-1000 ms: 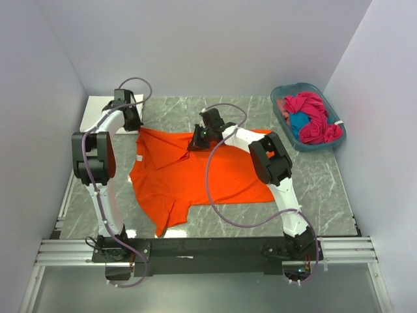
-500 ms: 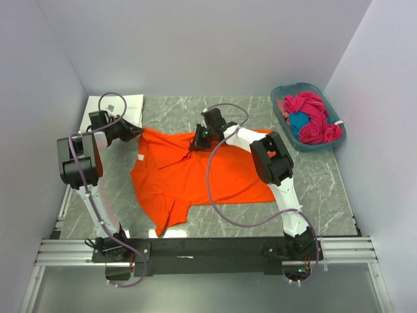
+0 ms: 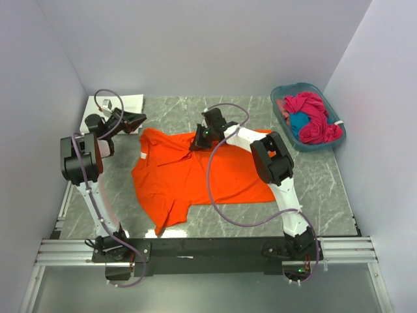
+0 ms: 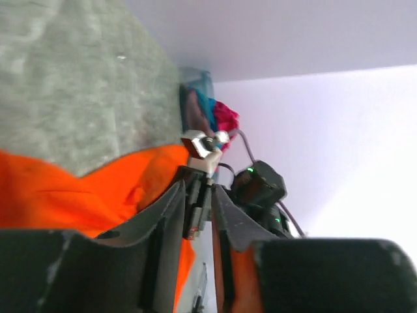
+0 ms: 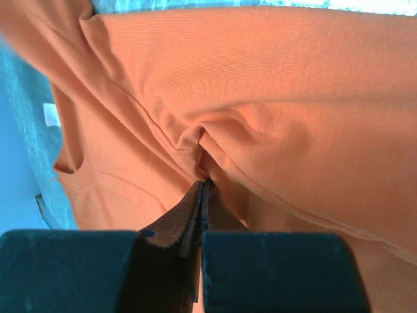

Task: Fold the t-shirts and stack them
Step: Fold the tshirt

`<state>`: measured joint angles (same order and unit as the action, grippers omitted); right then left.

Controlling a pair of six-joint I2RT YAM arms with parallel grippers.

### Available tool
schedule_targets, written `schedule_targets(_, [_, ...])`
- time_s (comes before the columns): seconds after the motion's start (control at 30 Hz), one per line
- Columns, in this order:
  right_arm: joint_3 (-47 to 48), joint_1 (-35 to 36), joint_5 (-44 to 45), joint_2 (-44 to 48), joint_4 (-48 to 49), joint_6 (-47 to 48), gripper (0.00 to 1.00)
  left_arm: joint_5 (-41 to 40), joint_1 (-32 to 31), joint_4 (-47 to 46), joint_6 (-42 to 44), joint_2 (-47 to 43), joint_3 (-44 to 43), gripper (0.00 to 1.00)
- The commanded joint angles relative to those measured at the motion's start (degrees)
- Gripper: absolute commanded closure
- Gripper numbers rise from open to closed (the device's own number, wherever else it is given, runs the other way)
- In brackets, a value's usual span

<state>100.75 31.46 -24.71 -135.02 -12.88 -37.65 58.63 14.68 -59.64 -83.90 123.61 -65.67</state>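
Note:
A bright orange t-shirt (image 3: 195,173) lies spread on the grey marble table (image 3: 313,189), rumpled along its far edge. My right gripper (image 3: 199,139) is shut on a pinch of that far edge; in the right wrist view the cloth (image 5: 260,98) bunches at the closed tips (image 5: 203,182). My left gripper (image 3: 133,120) hovers just off the shirt's back-left corner. Its fingers (image 4: 171,208) stand slightly apart around the gripper's gap (image 4: 199,189), with nothing between them and the orange shirt (image 4: 65,189) below. Magenta (image 3: 311,114) and blue (image 3: 298,122) t-shirts are heaped in the basket.
A teal plastic basket (image 3: 340,134) sits at the back right corner. A white folded cloth (image 3: 130,101) lies at the back left, behind the left arm. Pale grey walls close in on three sides. The arms' mounting rail (image 3: 208,248) runs along the near edge.
The left arm's elbow swung out to the left. Its jaws came apart and drew back off the shirt's back-left corner. The right gripper kept its pinch and stayed put.

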Motion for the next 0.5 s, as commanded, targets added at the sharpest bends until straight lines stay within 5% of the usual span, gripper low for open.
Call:
schedule_targets(0.0, [-1.3,-0.9,2.9,1.5,-3.4,1.5,1.00,-3.9,1.8,5.7,11.6,-5.4,1.2,0.71])
schedule_targets(0.03, [-1.3,-1.0,2.9,1.5,-3.3,1.6,1.00,-6.1,1.8,21.0,17.1,-8.9,-0.1,0.67])
schedule_targets(0.17, [-1.2,-1.1,2.8,1.5,-3.3,1.6,1.00,-17.2,1.5,43.7,35.1,-14.3,-5.1,0.65])
schedule_targets(0.47, [-0.8,-1.1,3.0,1.0,-3.5,1.5,1.00,-27.8,-0.3,67.7,52.0,-10.8,-16.8,0.58])
